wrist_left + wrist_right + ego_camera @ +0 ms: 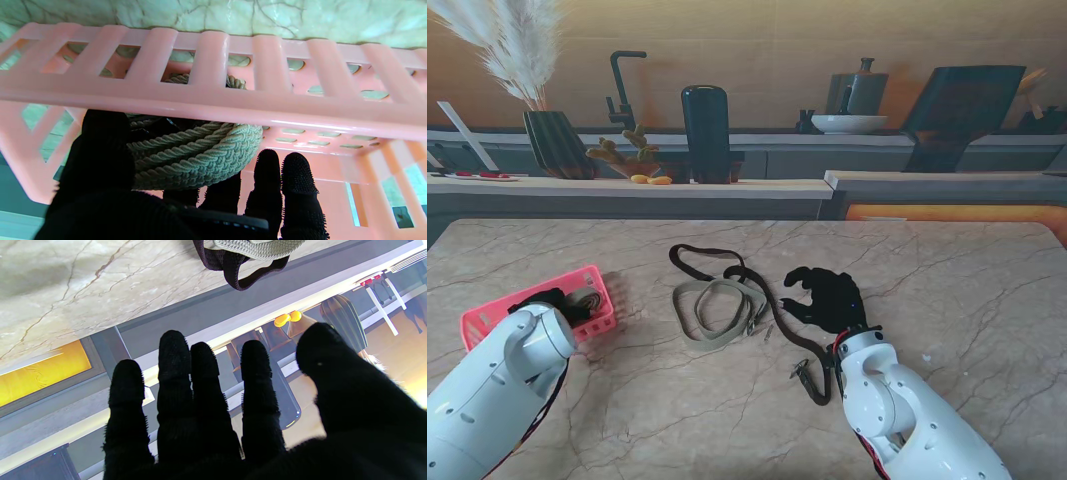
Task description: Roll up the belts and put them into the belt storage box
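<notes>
Between my left fingers (pixel 267 173), gloved in bristly matt black knit, a coil of braided beige cord belt (pixel 200 153) sits against glossy pink slatted plastic of the storage box (pixel 213 103). Past my right fingers (pixel 171 353): polished veined marble worktop (pixel 66 283), coarse dark woven belt (pixel 233 276).

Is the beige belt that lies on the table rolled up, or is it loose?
Loose. The beige belt lies spread in open loops on the table, not coiled, beside the dark belt.

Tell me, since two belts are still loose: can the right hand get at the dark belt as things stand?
Probably yes. The right hand is open and holds nothing, and it hovers over the dark belt on the table. Nothing lies between them; only the beige belt crosses it farther left.
</notes>
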You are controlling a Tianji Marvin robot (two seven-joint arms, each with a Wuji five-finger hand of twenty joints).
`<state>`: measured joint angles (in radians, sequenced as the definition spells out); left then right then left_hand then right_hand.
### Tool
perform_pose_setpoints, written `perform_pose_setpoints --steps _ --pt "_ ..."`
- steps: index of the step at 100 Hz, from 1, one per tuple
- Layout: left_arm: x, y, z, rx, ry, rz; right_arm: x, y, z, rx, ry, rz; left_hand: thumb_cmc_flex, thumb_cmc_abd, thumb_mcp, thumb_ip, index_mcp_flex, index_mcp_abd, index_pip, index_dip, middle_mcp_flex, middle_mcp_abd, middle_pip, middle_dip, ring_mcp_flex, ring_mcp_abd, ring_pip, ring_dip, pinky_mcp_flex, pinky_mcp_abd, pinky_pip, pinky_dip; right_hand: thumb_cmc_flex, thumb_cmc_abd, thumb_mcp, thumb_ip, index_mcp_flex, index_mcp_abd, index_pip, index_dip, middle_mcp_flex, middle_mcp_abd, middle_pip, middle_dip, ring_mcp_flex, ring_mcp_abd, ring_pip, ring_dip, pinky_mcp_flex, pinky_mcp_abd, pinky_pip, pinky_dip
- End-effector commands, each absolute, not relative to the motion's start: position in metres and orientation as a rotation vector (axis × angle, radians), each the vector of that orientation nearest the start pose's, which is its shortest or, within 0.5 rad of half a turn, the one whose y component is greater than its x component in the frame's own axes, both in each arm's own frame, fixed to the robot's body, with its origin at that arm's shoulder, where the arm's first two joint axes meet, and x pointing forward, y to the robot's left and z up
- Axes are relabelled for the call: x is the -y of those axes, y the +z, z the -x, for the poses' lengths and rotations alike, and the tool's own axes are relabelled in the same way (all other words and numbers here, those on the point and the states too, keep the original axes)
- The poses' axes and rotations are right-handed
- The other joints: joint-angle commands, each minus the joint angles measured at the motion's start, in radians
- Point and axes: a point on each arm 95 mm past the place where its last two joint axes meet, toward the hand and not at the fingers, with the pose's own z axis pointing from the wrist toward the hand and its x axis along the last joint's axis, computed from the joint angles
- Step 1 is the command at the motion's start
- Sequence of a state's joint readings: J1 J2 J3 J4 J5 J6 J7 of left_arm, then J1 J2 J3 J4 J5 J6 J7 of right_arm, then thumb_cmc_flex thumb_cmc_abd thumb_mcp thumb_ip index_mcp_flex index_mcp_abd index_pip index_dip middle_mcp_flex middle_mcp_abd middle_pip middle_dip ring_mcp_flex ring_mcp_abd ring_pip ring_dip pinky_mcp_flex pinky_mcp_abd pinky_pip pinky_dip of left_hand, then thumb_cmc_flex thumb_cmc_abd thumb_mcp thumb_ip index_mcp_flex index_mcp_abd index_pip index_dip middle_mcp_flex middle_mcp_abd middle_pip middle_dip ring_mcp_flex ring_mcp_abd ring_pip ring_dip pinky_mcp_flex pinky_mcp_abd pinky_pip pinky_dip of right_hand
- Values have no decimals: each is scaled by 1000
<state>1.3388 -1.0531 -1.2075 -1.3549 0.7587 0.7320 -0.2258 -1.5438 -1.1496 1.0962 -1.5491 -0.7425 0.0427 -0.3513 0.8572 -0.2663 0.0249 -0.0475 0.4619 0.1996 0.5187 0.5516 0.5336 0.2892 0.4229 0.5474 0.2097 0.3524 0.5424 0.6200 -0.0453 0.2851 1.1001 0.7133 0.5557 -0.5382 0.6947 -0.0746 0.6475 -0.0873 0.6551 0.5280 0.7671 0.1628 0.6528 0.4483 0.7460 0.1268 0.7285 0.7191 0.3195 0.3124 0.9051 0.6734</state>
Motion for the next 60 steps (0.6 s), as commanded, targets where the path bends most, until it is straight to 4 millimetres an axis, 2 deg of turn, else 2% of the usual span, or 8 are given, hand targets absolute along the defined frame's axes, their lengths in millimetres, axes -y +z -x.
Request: perform_pose_setpoints --steps 1,43,47,48,50,58,60 --pt "-121 -345 -448 -989 -725 1886 -37 -327 -394 -1112 1772 -1337 -23 -26 -10 35 -42 20 11 18 -16 -5 17 21 13 16 21 20 8 11 33 23 17 48 -21 0 11 -29 26 -7 17 9 12 14 18 6 18 14 -10 -11 -10 16" --pt "-121 -326 -435 -1024 -794 1787 -37 -327 -395 -1103 1776 -1339 -5 -70 41 41 -98 16 23 29 -21 -9 26 28 51 26 48 36 36 23 56 26 24 58 -36 0 7 -34 62 -20 19 8 16 13 20 8 23 14 -11 -11 -5 14" --pt "-120 -325 -434 -1030 -796 1773 -37 -327 -395 -1102 1777 -1338 -4 -81 88 40 -96 14 40 40 -12 -8 39 38 65 30 62 49 49 24 64 26 23 59 -37 0 6 -32 63 -22 20 9 17 13 19 8 23 14 -10 -11 -5 14" --pt "-120 -324 -434 -1031 -797 1769 -37 -327 -395 -1102 1777 -1338 -34 -100 163 33 -94 14 44 46 -7 -7 41 41 70 33 65 56 53 26 69 25 24 60 -37 1 6 -32 63 -22 19 9 17 13 20 8 24 14 -10 -11 -5 14" --pt "-120 -324 -434 -1033 -800 1761 -37 -327 -395 -1102 1777 -1338 -53 -113 223 28 -89 13 48 50 0 -7 44 44 80 35 70 62 59 29 75 26 23 60 -38 0 6 -32 64 -22 20 10 17 13 20 7 24 14 -11 -11 -5 14" --pt "-119 -322 -432 -1044 -807 1728 -37 -327 -395 -1100 1777 -1339 -41 -129 294 28 -75 7 83 69 27 -9 71 55 110 41 101 75 86 37 104 34 24 61 -39 1 5 -33 67 -25 20 10 17 13 20 6 24 14 -12 -12 -5 13" --pt "-119 -322 -432 -1049 -809 1718 -37 -327 -395 -1100 1777 -1339 -55 -140 343 23 -73 6 95 77 34 -8 77 57 118 43 109 78 92 39 113 32 24 62 -39 1 5 -33 68 -25 20 9 17 12 19 9 24 14 -12 -12 -5 13"
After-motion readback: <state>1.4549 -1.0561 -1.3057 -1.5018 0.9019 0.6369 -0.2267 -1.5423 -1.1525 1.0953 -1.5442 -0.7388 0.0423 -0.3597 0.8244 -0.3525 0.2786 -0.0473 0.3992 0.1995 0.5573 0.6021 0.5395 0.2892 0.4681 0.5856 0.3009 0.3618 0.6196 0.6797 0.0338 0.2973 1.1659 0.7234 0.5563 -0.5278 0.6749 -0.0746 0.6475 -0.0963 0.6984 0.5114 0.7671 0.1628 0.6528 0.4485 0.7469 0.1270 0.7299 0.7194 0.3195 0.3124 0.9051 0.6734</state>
